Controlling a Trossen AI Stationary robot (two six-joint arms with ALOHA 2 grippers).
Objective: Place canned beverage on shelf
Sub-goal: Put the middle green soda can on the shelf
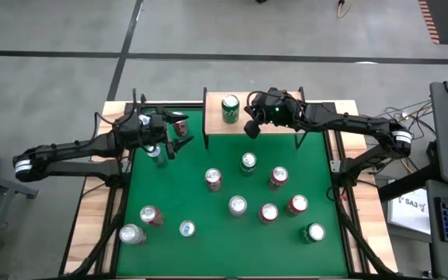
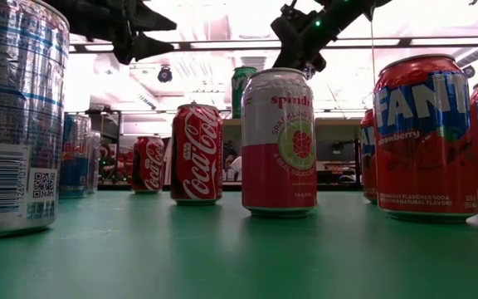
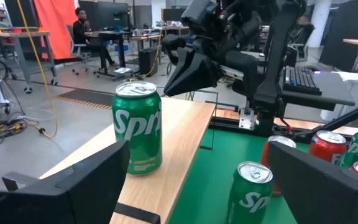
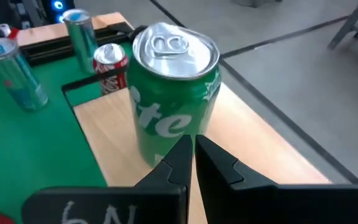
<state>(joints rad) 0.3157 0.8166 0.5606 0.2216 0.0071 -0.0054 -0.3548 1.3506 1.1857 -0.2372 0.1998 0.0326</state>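
— Nearest to us in the low view stands a tall silver can point(image 2: 15, 116) at the left edge, barcode side toward us, on the green felt tabletop point(image 2: 239, 257). What sits behind it?

— A Coca-Cola can point(image 2: 197, 154), a pink-and-white Spindrift can point(image 2: 279, 141) and a red Fanta can point(image 2: 425, 137), all upright on the felt. Beyond them we see a bright room with ceiling lights.

— And the task's can?

— The green Sprite can point(image 1: 230, 108) stands upright on the shelf point(image 1: 274, 124), on the left part of its light wooden board, at the far edge of the table. In the left wrist view we see it near the board's edge, with more green and red cans on the felt beside the shelf.

— Where are the claws?

— The right gripper point(image 1: 252, 128) hangs just beside the Sprite can, over the board; in its own wrist view its fingers point(image 4: 178, 163) are pressed together, holding nothing, the can right in front of them. The left gripper point(image 1: 173, 142) hovers above the felt's far-left corner, near a red can point(image 1: 180, 125), its fingers spread wide and empty.

— The room?

— Grey concrete floor around the table. In the left wrist view a person point(image 3: 81, 31) sits at a desk far off, by an orange panel.
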